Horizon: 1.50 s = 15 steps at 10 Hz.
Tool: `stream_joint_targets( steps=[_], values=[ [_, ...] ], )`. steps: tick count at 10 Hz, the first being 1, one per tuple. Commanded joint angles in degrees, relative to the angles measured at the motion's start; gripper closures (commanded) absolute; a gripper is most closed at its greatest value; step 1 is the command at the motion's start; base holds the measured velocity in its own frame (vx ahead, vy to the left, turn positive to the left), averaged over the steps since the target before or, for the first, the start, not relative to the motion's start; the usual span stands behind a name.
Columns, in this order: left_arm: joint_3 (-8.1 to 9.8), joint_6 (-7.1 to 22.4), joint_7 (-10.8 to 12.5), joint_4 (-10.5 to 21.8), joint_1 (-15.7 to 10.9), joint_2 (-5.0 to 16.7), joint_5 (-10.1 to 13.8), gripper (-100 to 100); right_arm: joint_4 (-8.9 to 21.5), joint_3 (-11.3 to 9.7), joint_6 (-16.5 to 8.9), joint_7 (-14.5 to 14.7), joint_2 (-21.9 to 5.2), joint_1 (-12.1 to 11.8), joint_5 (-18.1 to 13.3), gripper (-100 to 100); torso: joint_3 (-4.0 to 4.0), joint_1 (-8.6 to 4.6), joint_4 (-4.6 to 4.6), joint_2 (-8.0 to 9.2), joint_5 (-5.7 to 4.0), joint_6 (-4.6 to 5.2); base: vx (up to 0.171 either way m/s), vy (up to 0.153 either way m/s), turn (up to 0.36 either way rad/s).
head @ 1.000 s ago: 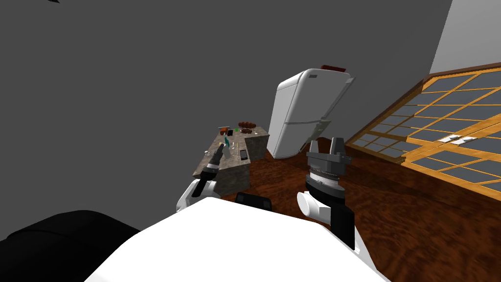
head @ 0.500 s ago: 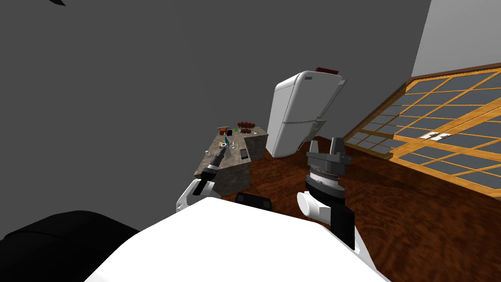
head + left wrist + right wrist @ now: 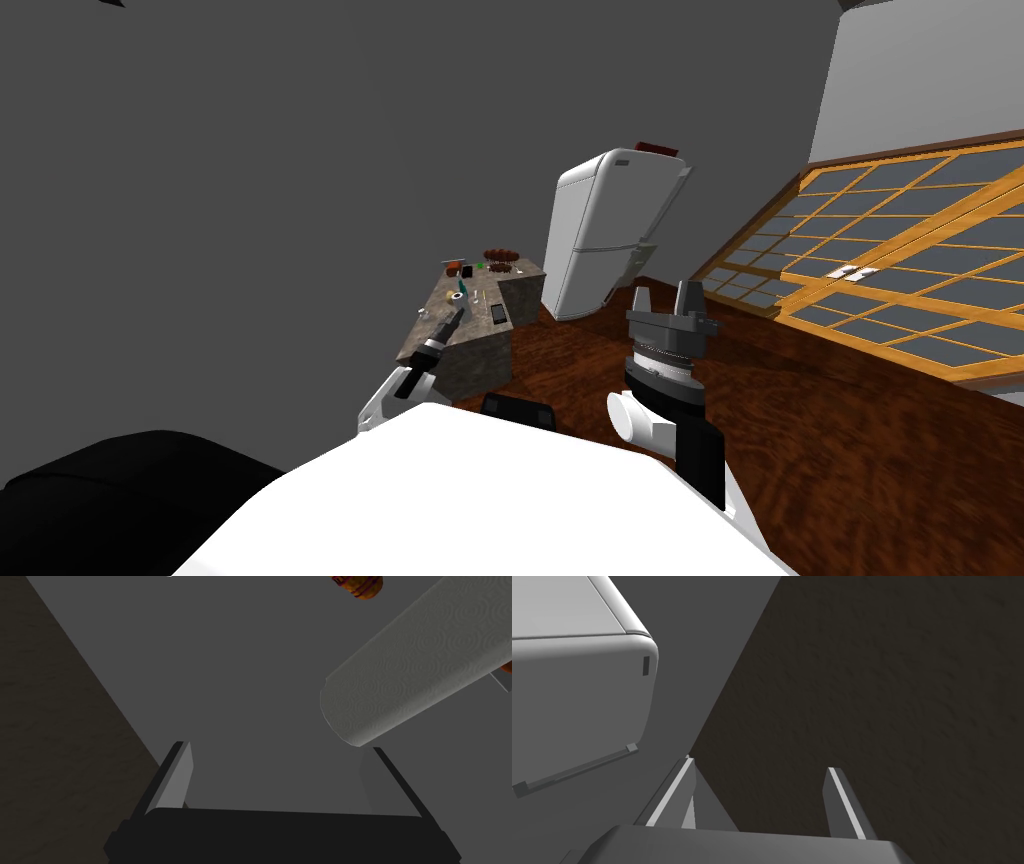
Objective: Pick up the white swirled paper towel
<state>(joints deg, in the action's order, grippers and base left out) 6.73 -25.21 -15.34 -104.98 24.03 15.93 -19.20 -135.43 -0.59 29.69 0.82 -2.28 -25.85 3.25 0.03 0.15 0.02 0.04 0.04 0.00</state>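
1. Between the two blades of the left gripper (image 3: pixel 275 776) nothing is caught. They stand spread wide, and only grey wall shows through the gap.
2. Just past the tip of one blade, off to that side and outside the gap, is the near end of the paper towel (image 3: pixel 420 666). It is a pale grey-white roll embossed with swirls, slanting away from the hand. Whether it stands or lies I cannot tell.
3. Beside the roll an orange-brown thing (image 3: pixel 357 582) peeks in, close enough to matter.
4. From the head view, the left gripper (image 3: pixel 455 318) hovers over a stone-patterned counter (image 3: pixel 470 345) strewn with small items too tiny to name.
5. I judge the step in hand to be lining up, not yet grasping.
   - Slide the hand sideways towards the roll until its body sits centred in the gap, with the blades apart.
   - Turn the wrist so the blades take the round sides across the roll's axis, near mid-length rather than at the end.
   - Push in deep before closing, then squeeze gently, because a soft roll likely gives and can slip.
6. The main risk is that a leading blade tip clips the roll's end and knocks it away or into its neighbour.
7. Off to the other side, the right gripper (image 3: pixel 665 300) hangs idle above the wooden floor. Its fingers are also apart, and it is well short of the white fridge (image 3: pixel 610 225).
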Motion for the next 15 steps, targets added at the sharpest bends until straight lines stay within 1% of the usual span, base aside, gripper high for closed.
stream_joint_targets(
  steps=[1, 7, 8, 9, 10, 11, 12, 13, 14, 15],
  values=[
    [0.14, -0.15, -1.85, 2.05, -0.46, 0.45, -1.38, -100, 0.0, 0.0, 0.0, 0.0, 0.0, 0.0, 0.0, 0, 0.0, 0.0, 0.0, 0.0, 0.0, 0.0, -0.011, 0.033, -0.058],
    [0.5, 0.2, -7.36, 8.4, -2.42, 2.35, -5.67, -100, 0.0, 0.0, 0.0, 0.0, 0.0, 0.0, 0.0, 0, -0.07, 0.0, -0.02, -0.11, 0.0, 0.0, 0.008, 0.036, -0.061],
    [0.54, 0.45, -8.91, 10.11, -3.04, 3.12, -6.82, -100, 0.0, 0.0, 0.0, 0.0, 0.0, 0.0, 0.0, 0, -0.07, 0.02, -0.02, -0.11, 0.0, -0.01, 0.021, 0.048, -0.075],
    [0.56, 0.59, -9.6, 10.85, -3.33, 3.51, -7.31, -100, 0.0, 0.0, 0.0, 0.0, 0.0, -0.01, 0.0, 0, -0.08, 0.06, -0.03, -0.15, 0.01, 0.0, 0.019, 0.054, -0.058],
    [0.57, 0.9, -10.78, 12.07, -3.89, 4.28, -8.14, -100, 0.0, 0.0, 0.0, 0.0, 0.0, -0.01, 0.0, 0, -0.08, 0.08, -0.03, -0.15, 0.02, -0.01, 0.027, 0.053, -0.068],
    [0.56, 1.06, -11.27, 12.57, -4.16, 4.63, -8.47, -100, 0.0, 0.0, 0.0, 0.0, 0.0, -0.01, 0.0, 0, -0.1, 0.08, -0.03, -0.18, 0.02, 0.0, 0.043, 0.048, -0.047],
    [0.58, 1.48, -12.24, 13.59, -4.83, 5.57, -9.1, -100, 0.0, 0.0, 0.0, 0.0, 0.0, -0.01, 0.0, 0, -0.13, 0.06, -0.05, -0.23, 0.02, -0.01, 0.078, 0.055, -0.049],
    [0.61, 1.21, -11.52, 13.24, -4.68, 5.19, -8.69, -100, 0.0, 0.0, 0.0, 0.0, 0.0, -0.01, 0.0, 0, -0.19, 0.09, -0.07, -0.35, 0.01, -0.01, 0.041, 0.029, -0.014],
    [0.62, 1.26, -11.71, 13.34, -4.74, 5.28, -8.75, 0, 0.0, 0.0, 0.0, 0.0, 0.0, -0.01, 0.0, 0, -0.16, -0.02, -0.06, -0.26, 0.0, -0.02, 0.006, 0.006, 0.001],
    [0.62, 1.26, -11.69, 13.33, -4.74, 5.28, -8.74, -100, 0.0, 0.0, 0.0, 0.0, 0.0, -0.01, 0.0, 0, -0.09, -0.1, -0.04, -0.15, -0.02, -0.02, 0.0, 0.0, 0.0]
  ],
)
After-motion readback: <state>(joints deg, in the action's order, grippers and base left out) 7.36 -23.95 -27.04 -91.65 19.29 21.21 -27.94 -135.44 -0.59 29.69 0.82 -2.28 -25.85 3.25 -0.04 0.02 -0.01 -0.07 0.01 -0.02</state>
